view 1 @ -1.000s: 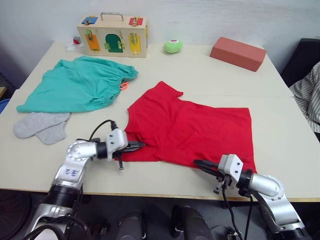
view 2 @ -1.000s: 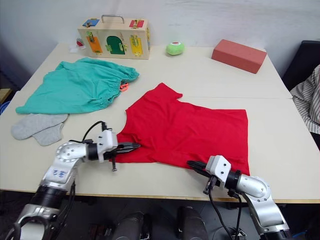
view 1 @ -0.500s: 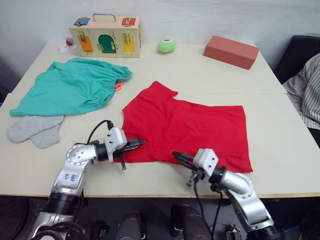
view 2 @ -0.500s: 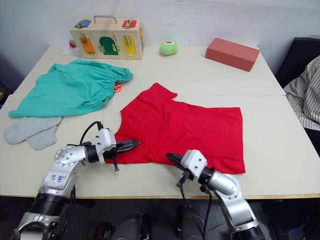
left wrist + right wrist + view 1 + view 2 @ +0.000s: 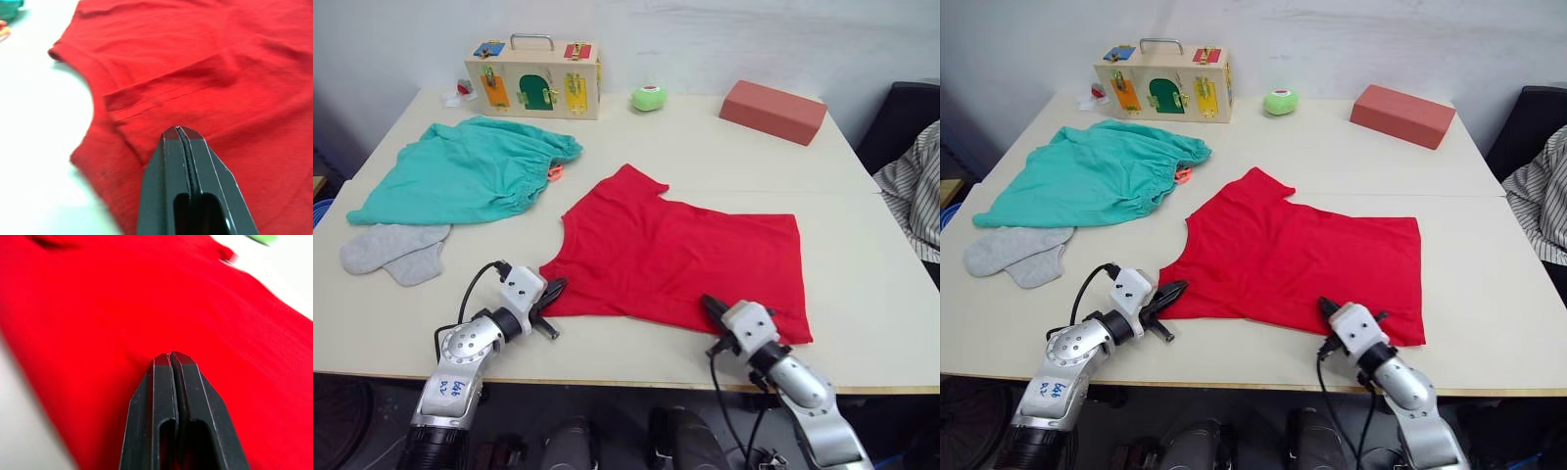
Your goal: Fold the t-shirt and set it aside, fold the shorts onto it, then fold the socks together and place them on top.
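T-shirt (image 5: 680, 257) flat on table (image 5: 862, 245), centre-right, near front edge. Left tool (image 5: 551, 290) at shirt's left near corner, fingers pressed together, tips over fabric; no cloth visibly pinched. Right tool (image 5: 713, 311) at shirt's near hem, fingers also closed, resting over red fabric. Shorts (image 5: 468, 169) spread at left rear. Socks (image 5: 393, 249) just in front of shorts, by left edge, well apart from shirt.
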`<state>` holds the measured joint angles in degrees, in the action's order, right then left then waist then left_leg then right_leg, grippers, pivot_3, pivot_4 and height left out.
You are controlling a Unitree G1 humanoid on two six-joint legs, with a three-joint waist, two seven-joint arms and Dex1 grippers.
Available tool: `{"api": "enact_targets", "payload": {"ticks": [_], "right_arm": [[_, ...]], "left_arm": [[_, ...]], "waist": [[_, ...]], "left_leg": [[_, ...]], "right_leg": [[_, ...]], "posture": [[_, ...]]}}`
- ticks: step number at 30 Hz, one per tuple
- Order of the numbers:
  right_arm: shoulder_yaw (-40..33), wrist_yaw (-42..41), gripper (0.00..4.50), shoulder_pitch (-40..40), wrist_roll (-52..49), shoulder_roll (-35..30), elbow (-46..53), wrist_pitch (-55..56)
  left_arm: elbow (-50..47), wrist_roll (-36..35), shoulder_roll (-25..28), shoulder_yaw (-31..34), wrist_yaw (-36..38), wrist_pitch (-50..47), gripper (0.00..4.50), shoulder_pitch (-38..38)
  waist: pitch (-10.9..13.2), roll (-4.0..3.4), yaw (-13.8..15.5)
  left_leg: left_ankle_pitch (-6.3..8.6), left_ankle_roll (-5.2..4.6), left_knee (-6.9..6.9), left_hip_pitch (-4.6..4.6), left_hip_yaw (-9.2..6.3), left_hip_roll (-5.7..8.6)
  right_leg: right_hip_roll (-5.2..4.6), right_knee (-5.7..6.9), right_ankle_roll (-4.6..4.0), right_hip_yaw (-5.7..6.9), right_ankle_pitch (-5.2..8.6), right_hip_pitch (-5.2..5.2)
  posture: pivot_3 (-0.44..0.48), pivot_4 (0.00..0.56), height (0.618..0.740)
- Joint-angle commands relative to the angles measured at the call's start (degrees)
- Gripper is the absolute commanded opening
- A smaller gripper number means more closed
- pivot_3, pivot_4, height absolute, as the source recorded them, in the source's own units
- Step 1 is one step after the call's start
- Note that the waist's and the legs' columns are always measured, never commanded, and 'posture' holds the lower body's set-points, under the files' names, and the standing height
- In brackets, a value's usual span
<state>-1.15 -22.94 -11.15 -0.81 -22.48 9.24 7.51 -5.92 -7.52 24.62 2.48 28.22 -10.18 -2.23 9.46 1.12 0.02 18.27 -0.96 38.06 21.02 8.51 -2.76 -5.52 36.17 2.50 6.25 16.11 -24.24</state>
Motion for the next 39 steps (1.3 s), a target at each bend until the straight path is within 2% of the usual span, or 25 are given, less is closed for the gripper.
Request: {"api": "enact_targets", "payload": {"ticks": [1, 4, 8, 10, 12, 15, 19, 22, 25, 30, 39], "right_arm": [[-6.12, -0.03, 0.05, -1.97, -2.74, -1.99, -4.06, 1.08], [-10.67, 0.36, 0.05, -1.93, -4.53, -3.22, -10.44, 3.75], [-15.46, -0.39, 0.05, -1.05, -7.72, -4.59, -15.71, 7.3], [-17.47, -2.89, 0.05, -0.9, -11.5, -4.99, -15.86, 8.83], [-18.23, -8.53, 0.05, -1.62, -18.05, -6.0, -10.3, 8.06], [-16.06, -13.35, 0.05, -2.64, -21.43, -7.19, -2.68, 5.63], [-8.59, -15.15, 0.05, -4.16, -16.59, -7.4, 4.14, 2.77], [-4.82, -13.91, 0.05, -5.07, -12.64, -6.53, 4.88, 2.12], [-4.4, -12.61, 0.05, -6.74, -10.36, -6.25, 4.31, 2.07], [-10.8, -12.7, 0.05, -10.15, -11.85, -7.73, -0.03, 3.3], [-23.26, -15.04, 0.05, -10.61, -16.83, -10.88, -16.3, 6.78]], "left_arm": [[3.65, -0.89, -0.54, 1.81, -0.5, -0.59, 0.0, 1.44], [5.0, -4.29, -1.59, 3.66, 1.4, 2.6, 0.0, 0.54], [6.83, -5.47, -0.5, 4.67, 3.95, 6.83, 0.0, -0.78], [7.79, -7.03, 0.2, 5.91, 6.15, 9.31, 0.0, -1.55], [7.15, -11.39, 1.65, 8.13, 10.76, 10.0, 0.0, -2.0], [6.53, -12.89, 4.29, 7.92, 15.87, 9.86, 0.0, -1.96], [4.02, -9.9, 7.03, 3.95, 19.41, 9.63, 0.0, -0.41], [2.53, -7.22, 7.3, 1.75, 17.86, 8.17, 0.0, 0.47], [1.88, -4.82, 7.66, 0.61, 15.88, 5.93, 0.0, 0.92], [3.93, -2.55, 8.77, 1.35, 14.0, 5.34, 0.0, 1.39], [10.12, -4.14, 11.43, 3.95, 17.12, 10.13, 0.0, 1.67]], "waist": [[-0.11, 0.0, -0.05], [-0.22, -0.03, -0.07], [-0.23, 0.02, -0.01], [-0.2, 0.0, -0.03], [-0.09, -0.11, -0.06], [0.19, -0.47, -0.34], [0.22, -0.49, -0.23], [0.27, -0.48, -0.01], [0.34, -0.5, 0.31], [0.35, -0.53, 0.06], [0.34, -0.5, -0.15]], "left_leg": [[0.0, -0.01, 0.0, -0.02, 0.0, -0.01], [0.03, -0.01, -0.01, -0.07, 0.0, -0.03], [0.11, -0.04, -0.03, -0.31, -0.05, -0.04], [0.19, -0.02, -0.09, -0.48, -0.05, -0.05], [0.22, -0.02, -0.12, -0.46, -0.05, -0.05], [0.13, -0.21, -0.16, -0.4, -0.04, -0.08], [0.16, -0.16, -0.25, -0.47, -0.03, -0.12], [0.28, 0.05, -0.32, -0.46, -0.03, -0.09], [0.33, 0.0, -0.32, -0.41, -0.04, -0.04], [0.38, -0.01, -0.36, -0.42, -0.04, -0.05], [0.28, 0.13, -0.84, -0.82, -0.01, -0.05]], "right_leg": [[0.01, 0.0, 0.0, 0.0, 0.0, 0.01], [0.04, -0.06, -0.01, 0.01, 0.0, 0.09], [0.06, -0.23, 0.0, 0.07, 0.01, 0.4], [0.07, -0.33, 0.02, 0.08, 0.03, 0.58], [0.07, -0.36, 0.04, 0.07, 0.05, 0.56], [0.08, -0.3, 0.05, 0.06, 0.14, 0.47], [0.12, -0.3, 0.07, 0.07, 0.19, 0.48], [0.1, -0.35, 0.07, 0.06, 0.21, 0.47], [0.05, -0.42, 0.08, 0.07, 0.21, 0.46], [0.04, -0.5, 0.08, 0.06, 0.21, 0.47], [0.12, -0.62, -0.05, 0.01, 0.3, 0.66]], "posture": [[0.0, 0.15, 0.74], [0.0, 0.15, 0.74], [0.0, 0.15, 0.74], [0.0, 0.15, 0.74], [0.0, 0.15, 0.74], [0.0, 0.15, 0.74], [0.0, 0.15, 0.74], [0.0, 0.15, 0.74], [0.0, 0.15, 0.74], [0.0, 0.15, 0.74], [0.0, 0.15, 0.74]]}}
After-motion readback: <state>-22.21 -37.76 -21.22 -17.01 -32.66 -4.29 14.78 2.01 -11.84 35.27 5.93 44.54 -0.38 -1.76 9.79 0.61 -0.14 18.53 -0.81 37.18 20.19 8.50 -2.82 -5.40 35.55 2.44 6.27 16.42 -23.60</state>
